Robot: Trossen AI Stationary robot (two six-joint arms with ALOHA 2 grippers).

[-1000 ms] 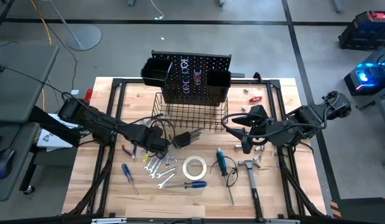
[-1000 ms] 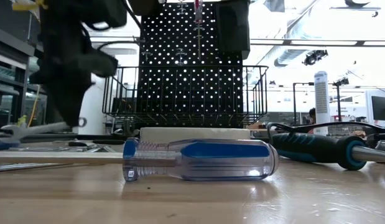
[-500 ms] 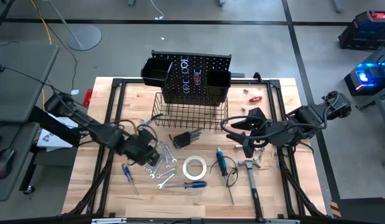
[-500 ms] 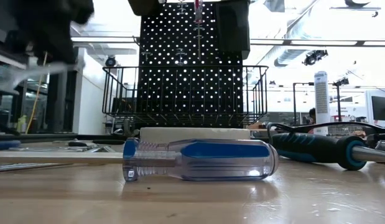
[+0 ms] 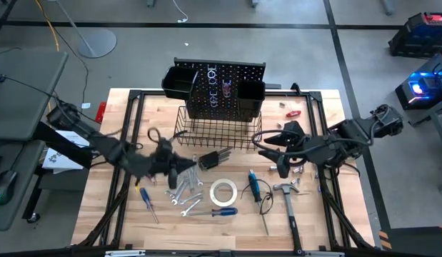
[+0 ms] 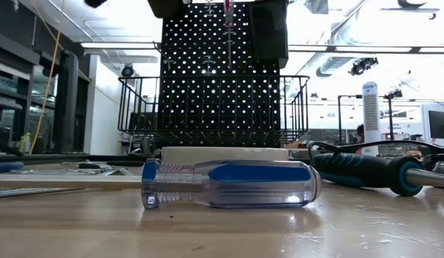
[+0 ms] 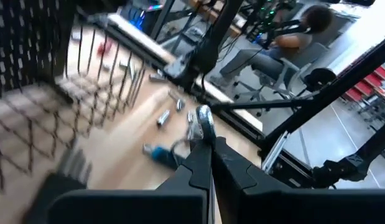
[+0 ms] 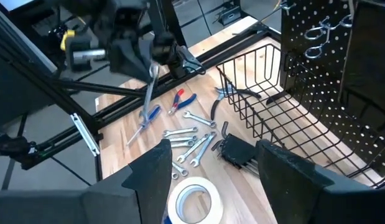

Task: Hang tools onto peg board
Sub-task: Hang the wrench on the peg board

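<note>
We see the left gripper (image 5: 179, 165) raised over the left half of the pale wood-grain table (image 5: 320, 221), fingers pressed together on a thin silver wrench (image 7: 201, 123) — its ring end pokes up past the dark fingertips in the left wrist view, and from the right wrist view the same wrench hangs down as a slim shiny bar. The right gripper (image 5: 283, 165) sits over the right side of the table, its dark fingers spread wide with nothing between them.

The peg board (image 5: 224, 89) stands upright at the table's far edge, a flat black panel dotted with round holes; a few silver ring-shaped holders already hang on it. It carries two boxy black bins (image 5: 180, 81) at its sides and a black wire basket (image 5: 219, 128) jutting toward us.

More flat silver wrenches (image 5: 183, 189) lie fanned on the wood near the left gripper, red-handled pliers (image 5: 146, 173) beside them. The white tape roll (image 5: 223, 192) — a smooth flat ring — lies mid-table. A blue-handled screwdriver (image 6: 232, 183) with a clear glossy plastic grip lies just in front of it. The black-handled claw hammer (image 5: 288, 202) lies to the right.
</note>
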